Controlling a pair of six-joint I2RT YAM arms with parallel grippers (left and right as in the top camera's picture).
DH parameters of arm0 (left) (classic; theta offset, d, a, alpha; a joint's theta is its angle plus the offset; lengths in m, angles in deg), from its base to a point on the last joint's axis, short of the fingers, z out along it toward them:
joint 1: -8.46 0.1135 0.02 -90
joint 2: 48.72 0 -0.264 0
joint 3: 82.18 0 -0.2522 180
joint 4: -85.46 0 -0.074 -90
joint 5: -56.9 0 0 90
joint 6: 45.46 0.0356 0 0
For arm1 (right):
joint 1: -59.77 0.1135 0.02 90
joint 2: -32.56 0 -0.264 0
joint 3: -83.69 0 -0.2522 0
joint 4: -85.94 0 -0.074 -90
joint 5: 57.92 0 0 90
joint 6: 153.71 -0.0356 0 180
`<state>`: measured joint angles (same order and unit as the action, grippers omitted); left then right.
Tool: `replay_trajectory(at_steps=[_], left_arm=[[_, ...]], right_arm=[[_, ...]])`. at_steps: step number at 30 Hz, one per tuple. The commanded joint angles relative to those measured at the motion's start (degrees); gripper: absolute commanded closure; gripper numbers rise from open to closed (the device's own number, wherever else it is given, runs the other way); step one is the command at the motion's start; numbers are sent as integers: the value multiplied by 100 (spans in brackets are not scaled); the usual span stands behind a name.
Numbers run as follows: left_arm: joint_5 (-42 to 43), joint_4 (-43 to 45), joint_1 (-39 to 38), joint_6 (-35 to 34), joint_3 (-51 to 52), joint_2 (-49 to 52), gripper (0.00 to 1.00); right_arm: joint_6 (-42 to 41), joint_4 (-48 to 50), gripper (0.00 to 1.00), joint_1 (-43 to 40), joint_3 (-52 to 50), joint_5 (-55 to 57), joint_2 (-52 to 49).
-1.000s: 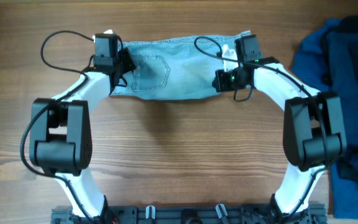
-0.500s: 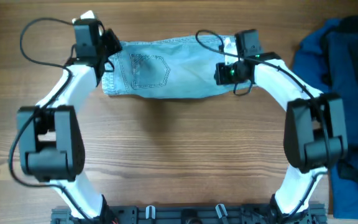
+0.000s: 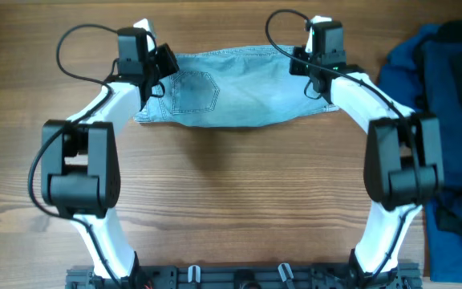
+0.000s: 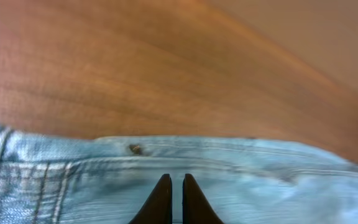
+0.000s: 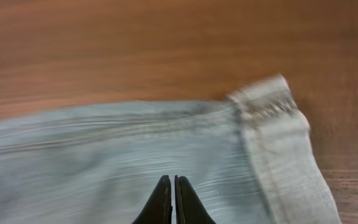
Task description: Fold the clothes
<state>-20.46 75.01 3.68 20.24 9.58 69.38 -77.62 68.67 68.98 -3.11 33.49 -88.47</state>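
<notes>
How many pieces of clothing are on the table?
2 at least: pale denim jeans lying flat at far centre, and a dark blue heap at the right edge, which may hide more pieces.

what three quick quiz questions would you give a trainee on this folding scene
1. True or false: the left end effector and right end effector both have fingers together.
2. What lies by the table's right edge? A) dark blue clothes pile B) basket C) towel roll
3. Fill in: the back pocket on the denim garment is nearer the ___ arm.
Key: 1 true; 2 A; 3 left.
</notes>
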Motion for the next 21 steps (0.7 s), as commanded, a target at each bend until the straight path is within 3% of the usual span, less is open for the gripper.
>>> replay_trajectory(at_steps=[1, 7, 12, 13, 14, 15, 16, 17, 18, 19, 20, 21], left_arm=[[-522, 81, 20, -11, -28, 407, 93], [-409, 120, 201, -9, -116, 549, 96], [-28, -280, 238, -170, -640, -597, 96], [-28, -426, 247, -168, -645, -789, 89], [-87, -769, 273, -166, -645, -1051, 71], [-304, -1464, 313, -168, -645, -1344, 71], [-422, -1853, 343, -168, -645, -1445, 71], [-570, -2413, 407, -170, -645, -1537, 54], [-662, -2806, 461, -168, -645, -1556, 25], [-728, -3241, 549, -166, -643, -1556, 13], [-789, -3558, 627, -166, -643, -1523, 8], [-824, -3823, 708, -166, -643, -1502, 4]], right_arm=[[-149, 328, 96, -190, 59, 328, -697], [-109, 586, 95, -256, 59, 308, -953], [-107, 289, 95, -256, 61, 291, 310], [-105, -4, 94, -256, 61, 264, 614], [-107, -352, 93, -256, 61, 267, 916], [-103, -1025, 88, -256, 59, 269, 1384], [-74, -1405, 76, -260, 59, 267, 1622], [61, -1805, 56, -284, 59, 264, 1836], [144, -2103, 46, -317, 59, 258, 1971], [356, -2378, 31, -365, 59, 136, 2055], [667, -2625, 19, -431, 59, -125, 2076], [833, -2763, 15, -485, 59, -343, 2074]])
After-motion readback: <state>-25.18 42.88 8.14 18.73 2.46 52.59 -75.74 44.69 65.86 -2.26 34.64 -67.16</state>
